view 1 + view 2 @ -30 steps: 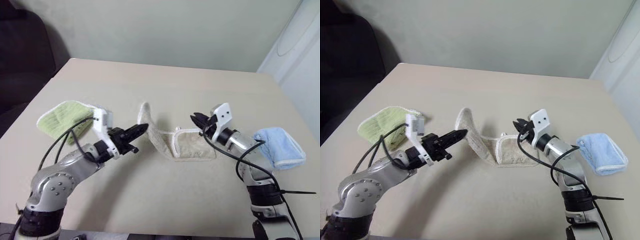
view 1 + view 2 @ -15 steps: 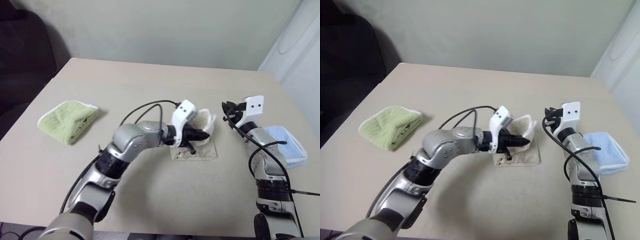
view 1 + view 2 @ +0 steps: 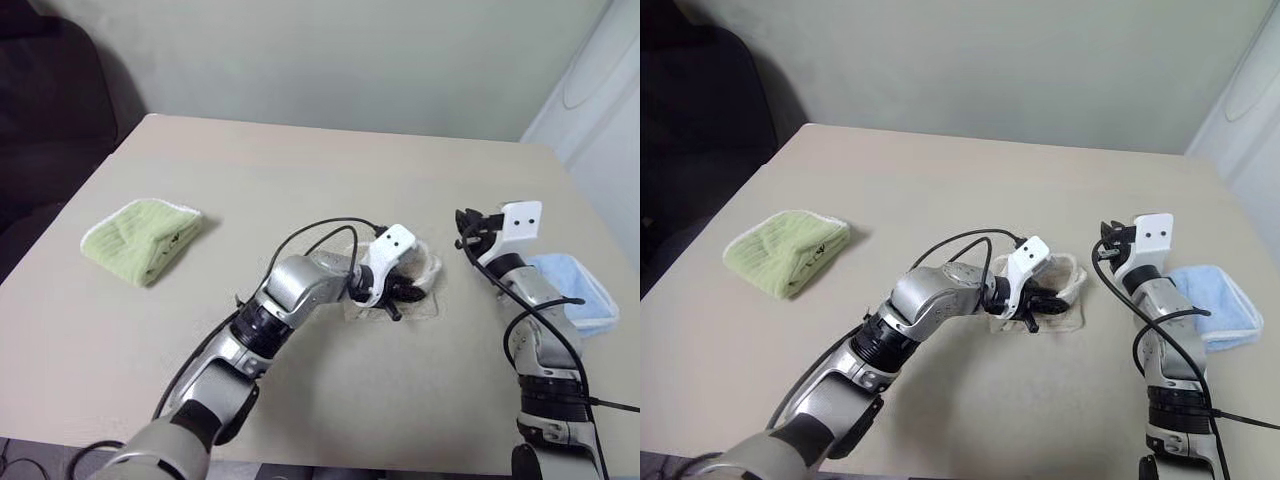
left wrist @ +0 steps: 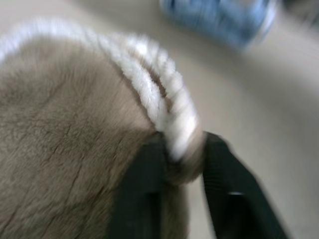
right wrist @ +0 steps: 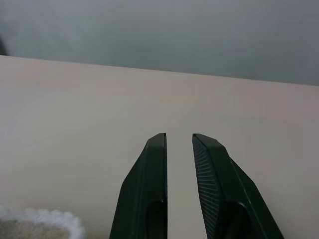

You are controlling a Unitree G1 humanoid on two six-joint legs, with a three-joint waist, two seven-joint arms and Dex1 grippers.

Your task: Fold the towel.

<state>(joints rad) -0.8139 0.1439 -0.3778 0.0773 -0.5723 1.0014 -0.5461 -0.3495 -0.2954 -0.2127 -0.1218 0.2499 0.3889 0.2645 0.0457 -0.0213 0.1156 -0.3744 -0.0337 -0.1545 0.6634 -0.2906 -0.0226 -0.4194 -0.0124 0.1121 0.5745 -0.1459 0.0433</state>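
Towel [image 3: 425, 272] folded, green cloth [image 3: 142, 238] far left, blue cloth [image 3: 572, 291] right

You have a smooth beige rectangular table [image 3: 300, 160] against a pale grey-green wall [image 3: 350, 60], a dark upholstered chair [image 3: 45, 110] beside it.

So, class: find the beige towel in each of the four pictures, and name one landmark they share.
Left eye view: towel right of centre, under the left pincer.
Right eye view: towel right of centre.
Left wrist view: towel between the fingers.
Right wrist view: its white edge in a corner.
Shared landmark: the table.
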